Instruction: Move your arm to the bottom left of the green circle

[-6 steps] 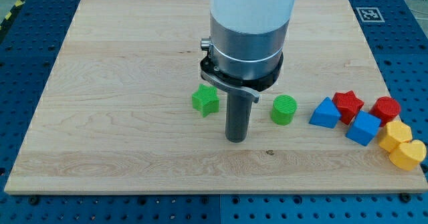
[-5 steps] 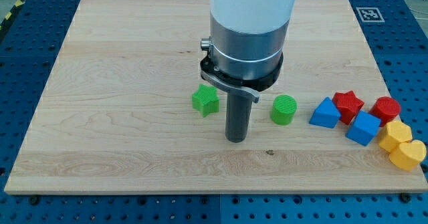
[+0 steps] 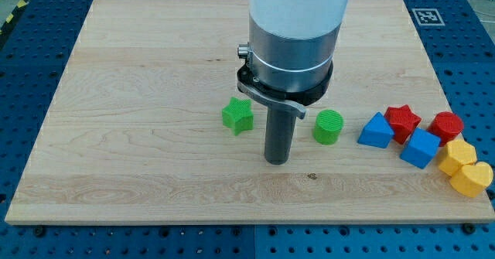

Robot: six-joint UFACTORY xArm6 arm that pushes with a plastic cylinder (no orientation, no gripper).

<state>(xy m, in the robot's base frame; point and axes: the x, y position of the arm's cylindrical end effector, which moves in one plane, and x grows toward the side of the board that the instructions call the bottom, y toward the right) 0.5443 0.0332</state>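
Note:
The green circle stands on the wooden board right of centre. My tip rests on the board to the circle's lower left, about a block's width from it, not touching. A green star lies to the tip's upper left. The arm's white and grey body hides the board above the tip.
At the view's right lie a blue triangle-like block, a red star, a blue cube, a red round block and two yellow blocks near the board's right edge.
My tip and arm have shifted slightly to the right, closer to the green circle. No block has moved.

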